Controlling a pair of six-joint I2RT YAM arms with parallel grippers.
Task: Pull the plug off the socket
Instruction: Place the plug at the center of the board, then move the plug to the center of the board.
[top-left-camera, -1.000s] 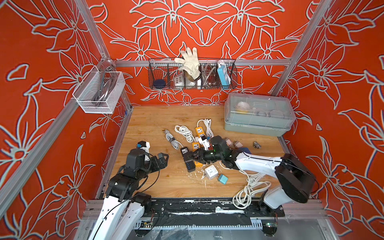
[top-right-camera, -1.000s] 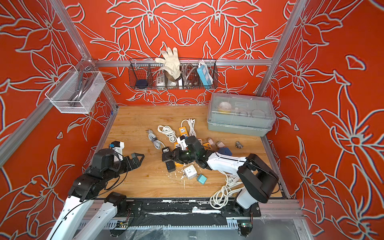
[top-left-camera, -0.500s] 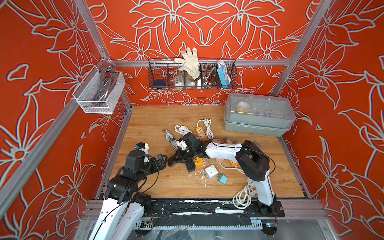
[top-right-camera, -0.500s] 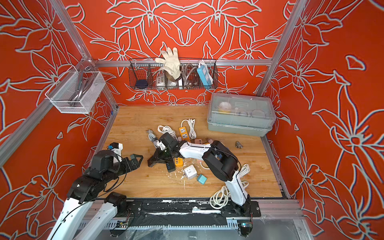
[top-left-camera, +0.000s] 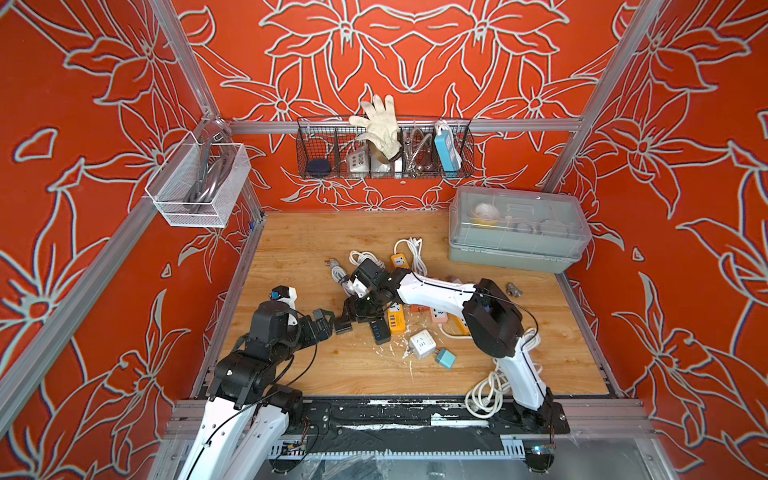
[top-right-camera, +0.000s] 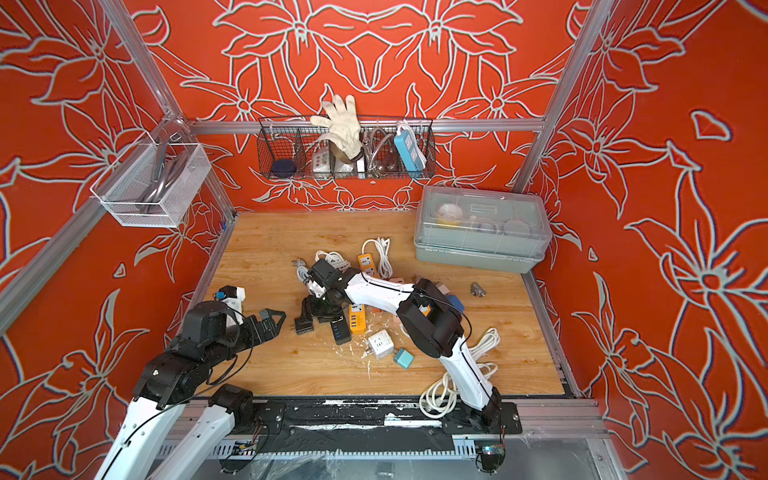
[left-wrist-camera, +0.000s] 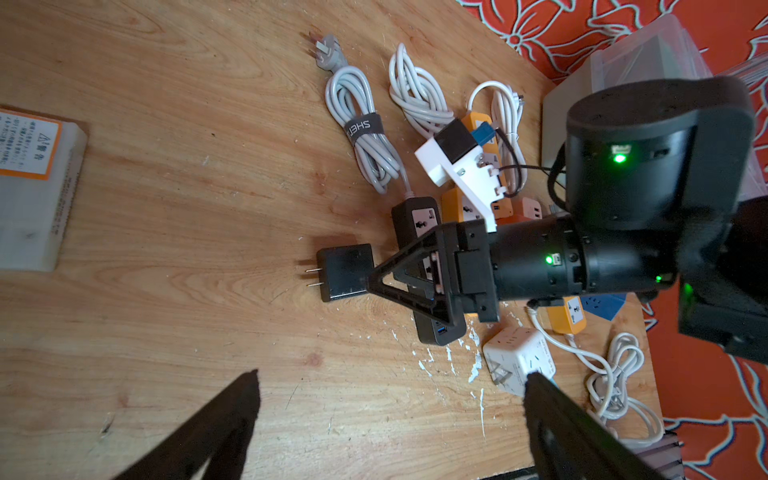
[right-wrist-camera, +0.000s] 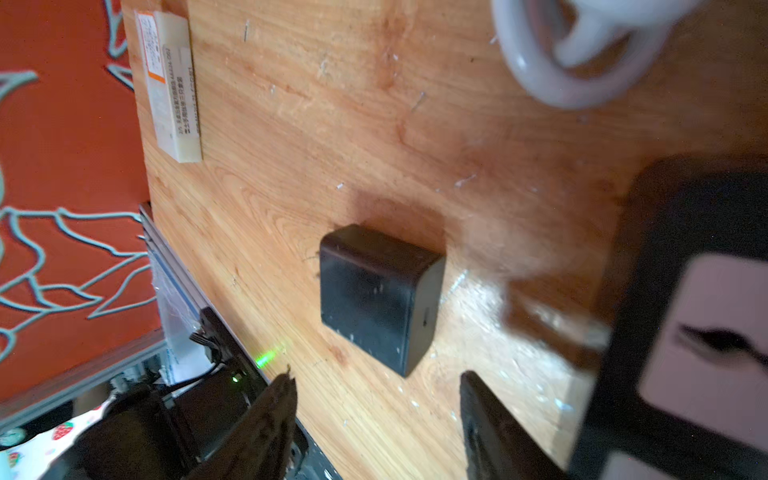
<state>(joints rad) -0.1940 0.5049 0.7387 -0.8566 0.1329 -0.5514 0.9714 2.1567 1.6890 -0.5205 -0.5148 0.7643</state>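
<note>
Claw report first: right claw (right-wrist-camera: 376, 377) parted, gripping nothing, tips just beside the plug (top-left-camera: 343, 325); left claw (left-wrist-camera: 390, 378) wide, empty, near the plug's 9 o'clock in a top view. Plug flat on the tabletop (left-wrist-camera: 166, 208), prongs bare, clear of the black socket strip (top-left-camera: 380, 334) at its 3 o'clock. Looks done. Risk now: clipping the loose plug on retreat, shoving it off toward the edge.

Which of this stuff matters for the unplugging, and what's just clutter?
Job:
black plug, lying free on the table
black power strip
right gripper

Clutter:
white cube socket
orange strips
coiled cables
lidded box
</note>
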